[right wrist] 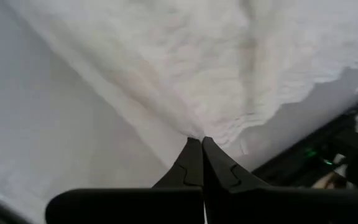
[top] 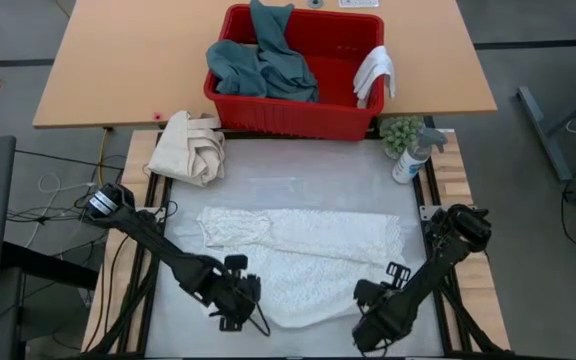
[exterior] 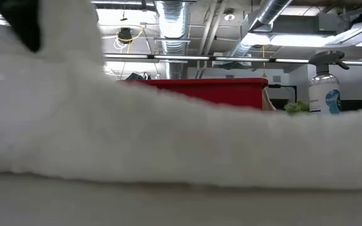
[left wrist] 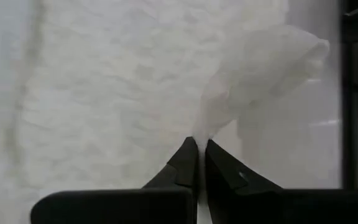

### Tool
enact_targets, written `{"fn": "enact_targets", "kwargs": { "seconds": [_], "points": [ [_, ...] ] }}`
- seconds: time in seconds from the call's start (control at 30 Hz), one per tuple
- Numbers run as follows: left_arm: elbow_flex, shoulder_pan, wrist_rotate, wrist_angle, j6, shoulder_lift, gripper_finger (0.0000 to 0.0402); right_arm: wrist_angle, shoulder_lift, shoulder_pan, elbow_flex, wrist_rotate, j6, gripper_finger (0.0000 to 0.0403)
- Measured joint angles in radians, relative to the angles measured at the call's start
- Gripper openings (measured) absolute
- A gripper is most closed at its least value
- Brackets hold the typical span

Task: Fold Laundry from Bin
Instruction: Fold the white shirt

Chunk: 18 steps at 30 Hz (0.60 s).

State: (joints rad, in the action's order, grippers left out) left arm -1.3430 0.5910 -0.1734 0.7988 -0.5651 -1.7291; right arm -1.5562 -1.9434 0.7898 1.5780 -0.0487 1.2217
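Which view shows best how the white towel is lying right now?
The high view: the whole white towel shows, its far part folded over, both near corners pinched. The low view shows only its blurred edge; each wrist view shows just the corner in its own hand, left hand and right hand.

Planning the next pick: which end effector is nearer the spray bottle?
Right. The right end effector sits at the towel's near edge, below the spray bottle; the left end effector is farther across.

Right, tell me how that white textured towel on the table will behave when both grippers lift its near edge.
The white textured towel will probably hang floppy: it already puckers where the left gripper and right gripper pinch it. It looks light, so it should rise easily. Its middle will likely sag between the two pinch points.
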Motion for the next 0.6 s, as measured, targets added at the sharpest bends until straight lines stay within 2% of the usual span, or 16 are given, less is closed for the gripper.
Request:
{"fn": "enact_targets", "kwargs": {
  "seconds": [0.27, 0.6],
  "points": [
    [0.000, -0.089, 0.003, 0.076, 0.140, 0.011, 0.0000, -0.015, 0.000, -0.068, 0.000, -0.002, -0.042, 0.0013],
    [0.000, -0.174, 0.011, 0.136, 0.272, 0.033, 0.0000, -0.015, 0.000, -0.138, 0.000, 0.020, 0.008, 0.0013]
  ]
}}
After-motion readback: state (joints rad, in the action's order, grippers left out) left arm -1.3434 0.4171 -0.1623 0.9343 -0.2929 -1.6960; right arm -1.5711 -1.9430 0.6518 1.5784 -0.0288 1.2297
